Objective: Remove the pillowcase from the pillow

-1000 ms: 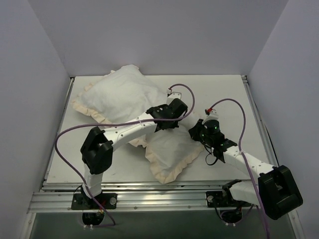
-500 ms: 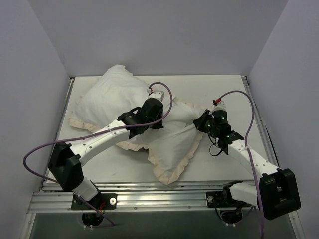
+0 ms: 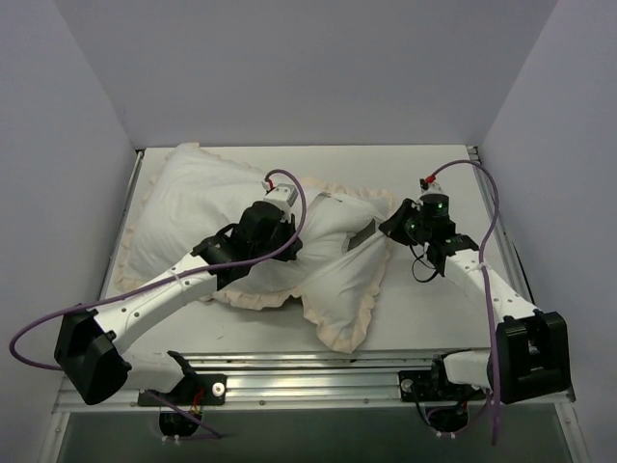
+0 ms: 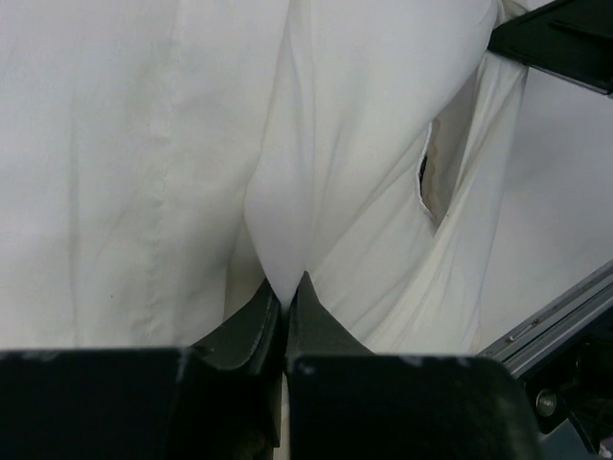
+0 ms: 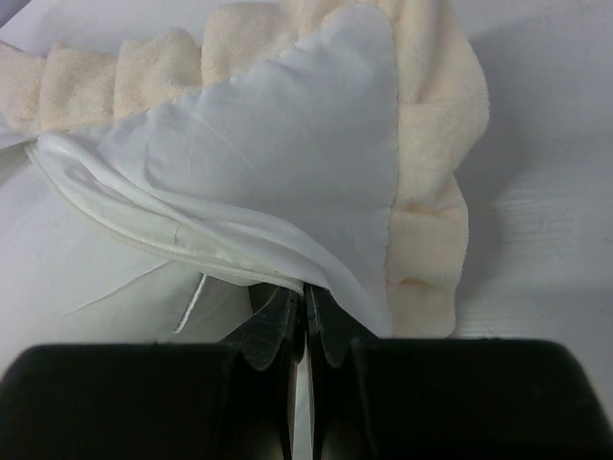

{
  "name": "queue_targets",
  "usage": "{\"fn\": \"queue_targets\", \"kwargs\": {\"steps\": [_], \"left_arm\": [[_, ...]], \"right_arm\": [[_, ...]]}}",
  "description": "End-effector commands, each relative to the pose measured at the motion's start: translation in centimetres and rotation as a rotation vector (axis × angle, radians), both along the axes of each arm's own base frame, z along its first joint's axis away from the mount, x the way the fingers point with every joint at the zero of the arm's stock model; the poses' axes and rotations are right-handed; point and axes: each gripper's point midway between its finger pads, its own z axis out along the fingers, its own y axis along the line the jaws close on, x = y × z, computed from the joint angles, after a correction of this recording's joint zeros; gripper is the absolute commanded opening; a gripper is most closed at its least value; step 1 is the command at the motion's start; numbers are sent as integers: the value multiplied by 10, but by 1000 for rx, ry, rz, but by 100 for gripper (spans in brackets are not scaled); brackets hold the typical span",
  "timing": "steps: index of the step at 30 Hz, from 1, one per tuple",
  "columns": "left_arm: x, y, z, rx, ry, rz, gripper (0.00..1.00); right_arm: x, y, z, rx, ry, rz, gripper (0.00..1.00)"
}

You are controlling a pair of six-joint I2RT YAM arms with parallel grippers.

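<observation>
Since a second ago, the left arm has swung toward the table's (image 3: 434, 323) left edge. It has taken the plump, plain white fabric pillow (image 3: 188, 207) leftward and slightly nearer. The right arm has moved up and toward the far edge. The soft pillowcase (image 3: 347, 275), white reverse side out with a cream ruffled frill, still lies spread across the middle.

Left gripper (image 4: 285, 287): fingers pressed together on a thin fold of smooth white cloth, judged to be the pillow's end.
Right gripper (image 5: 305, 292): clamped on the pillowcase's zippered edge (image 5: 172, 244), beside a frilled corner.

Key relation: the pillow lies left of the case mouth. Its long axis runs from the far-left corner toward the table centre, roughly in line with both grippers, and the left arm is nearer. Its inner end overlaps the frill, so I cannot tell whether it is fully out. The next pull probably needs to go leftward along that axis.
</observation>
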Motion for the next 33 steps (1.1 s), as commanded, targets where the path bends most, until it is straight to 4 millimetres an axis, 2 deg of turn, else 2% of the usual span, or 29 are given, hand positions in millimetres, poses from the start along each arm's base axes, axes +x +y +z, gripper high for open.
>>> {"fn": "queue_targets", "kwargs": {"steps": [1, 4, 6, 7, 8, 10, 15, 17, 18, 19, 20, 21, 22, 23, 24, 27, 28, 29, 30, 31, 32, 33], "left_arm": [[-24, 54, -11, 167, 22, -27, 2], [-33, 53, -16, 174, 29, -83, 2], [-37, 52, -18, 169, 35, -106, 2], [-41, 47, -17, 149, 39, -131, 2], [-44, 46, -20, 138, 44, -145, 2], [-46, 41, -11, 93, 21, -163, 2], [-37, 37, 21, 24, -67, -138, 2], [-24, 39, 29, 26, -87, -70, 2], [-17, 36, 40, 12, -104, -51, 2], [-10, 31, 37, 6, -94, -31, 2], [-4, 28, 38, 0, -92, -11, 2], [3, 27, 38, 0, -94, 16, 2], [14, 18, 37, -10, -84, 35, 2], [18, 14, 39, -16, -82, 45, 2], [24, 9, 38, -29, -70, 61, 2], [45, -7, 38, -60, -64, 93, 2], [52, -14, 31, -68, -44, 103, 2], [58, -19, 37, -86, -48, 112, 2], [62, -22, 35, -90, -41, 121, 2], [68, -29, 26, -86, -21, 125, 2], [71, -35, 26, -98, -20, 115, 2], [77, -42, 32, -119, -32, 110, 2]], "right_arm": [[37, -101, 9, -186, -41, -338, 0], [48, -92, 15, -157, -48, -296, 0], [60, -86, 30, -132, -85, -270, 0], [64, -83, 27, -128, -78, -257, 0], [69, -80, 32, -116, -86, -246, 0], [73, -71, 22, -91, -54, -209, 0], [61, -47, -14, -87, 23, -129, 0], [52, -33, -19, -85, 33, -79, 0], [48, -28, -19, -91, 37, -66, 0], [41, -16, -13, -102, 26, -34, 1], [39, -16, -10, -119, 23, -43, 5], [32, -14, -10, -130, 38, -40, 12], [29, -10, 3, -131, 12, -34, 17], [23, -15, 5, -153, 32, -59, 21], [21, -17, 12, -161, 20, -74, 30], [8, -17, 38, -176, -10, -97, 44], [3, -13, 49, -161, -36, -93, 47], [-3, -3, 54, -161, -38, -75, 50], [-5, -2, 59, -162, -45, -105, 55], [-8, 3, 64, -159, -55, -103, 58], [-11, 7, 67, -160, -60, -103, 60], [-17, 21, 70, -152, -56, -85, 63]]}}
